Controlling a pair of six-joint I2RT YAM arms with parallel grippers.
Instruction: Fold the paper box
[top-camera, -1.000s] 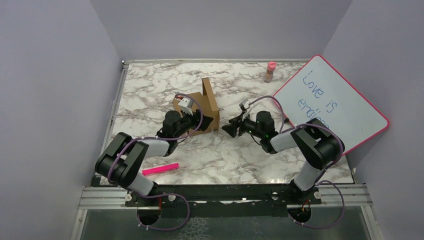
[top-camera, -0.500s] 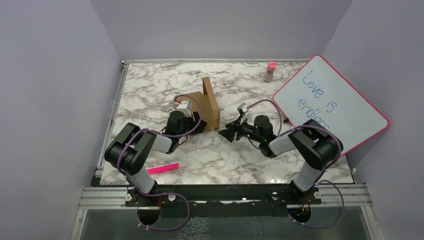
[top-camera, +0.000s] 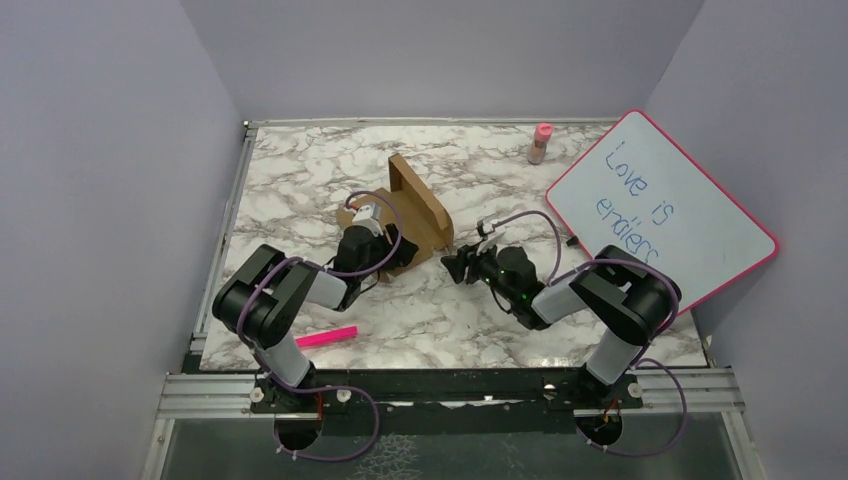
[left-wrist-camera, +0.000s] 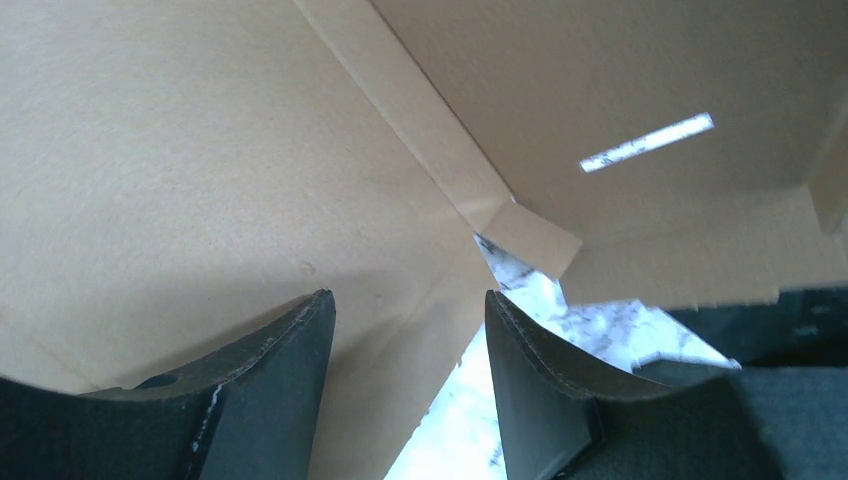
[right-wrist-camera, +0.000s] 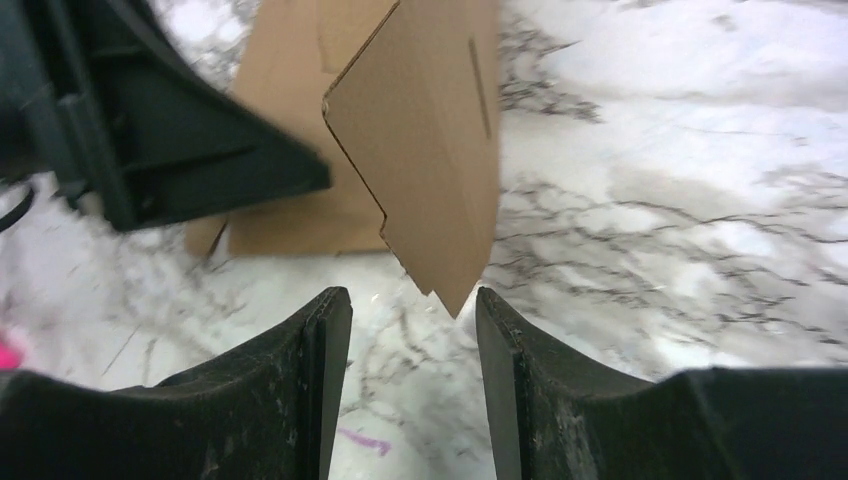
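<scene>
Box (top-camera: 405, 215): brown cardboard, mid-table (top-camera: 300, 170), partly folded. Base flat on the marble; one tall panel (top-camera: 421, 199) raised and leaning, not square to the base. A slit (left-wrist-camera: 648, 141) shows in the panel from the left wrist view, with creases and a small corner tab below it.

Left gripper (left-wrist-camera: 408, 385): low on the box's near-left side, reaching inside it. Jaws apart, nothing between them. Cardboard fills the view beyond the fingers (left-wrist-camera: 265, 400), and bare marble shows through the corner gap.

Right gripper (right-wrist-camera: 412, 390): on the table just right of the box. Jaws apart and empty. The raised panel's pointed corner (right-wrist-camera: 452, 295) hangs just ahead of the gap between the fingertips, toward the right finger (right-wrist-camera: 520, 400). I cannot tell if it touches.

Step in hand, as I judge it: fold the panel down onto the base. To do it well:
- left arm pins the base so the box does not skate on the marble;
- right jaws take the panel's free edge, not its point, which would buckle;
- fold along the crease, slowly;
- keep the slit clear for its tab.

Outward: pink marker (top-camera: 320, 337) near left, well apart. Whiteboard (top-camera: 660, 205) at right. Small bottle (top-camera: 541, 143) at the far edge.
</scene>
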